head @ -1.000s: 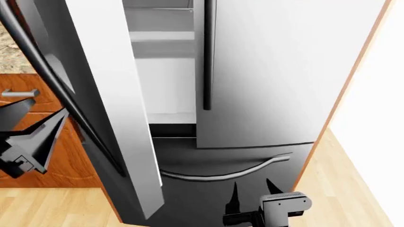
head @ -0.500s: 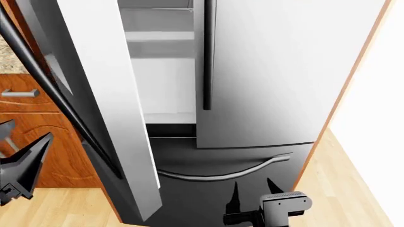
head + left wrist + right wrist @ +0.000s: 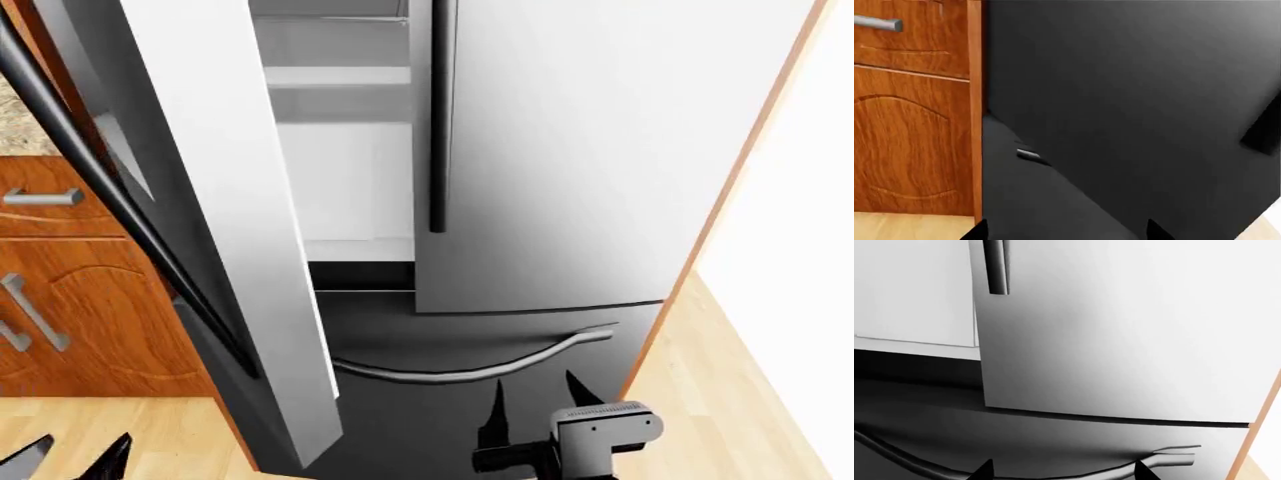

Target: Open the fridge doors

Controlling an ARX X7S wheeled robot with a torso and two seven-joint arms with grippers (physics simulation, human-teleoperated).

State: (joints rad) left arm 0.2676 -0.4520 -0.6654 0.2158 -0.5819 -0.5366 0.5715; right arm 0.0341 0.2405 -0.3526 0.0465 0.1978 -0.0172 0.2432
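Observation:
The left fridge door (image 3: 220,200) stands swung open, its pale edge facing me and its dark outer face (image 3: 1141,90) filling the left wrist view. White shelves (image 3: 340,75) show inside. Beside it the right fridge door (image 3: 601,150) is closed, its black bar handle (image 3: 437,130) (image 3: 995,270) untouched. Low at the head view's bottom left, my left gripper (image 3: 67,460) (image 3: 1064,235) is open and empty, apart from the door. In front of the drawer, below the right door (image 3: 1121,340), my right gripper (image 3: 534,400) (image 3: 1064,472) is open and holds nothing.
The wide dark drawer front (image 3: 454,330) with its curved handle (image 3: 467,372) (image 3: 1167,456) lies under the doors. Brown wooden cabinets (image 3: 80,300) (image 3: 914,125) with silver handles (image 3: 40,198) stand to the left. Wood floor (image 3: 747,400) runs along the fridge's right side.
My left gripper has dropped down and back from beside the left door to the bottom edge of the head view. The left door swung slightly wider, then stayed. The right arm is still.

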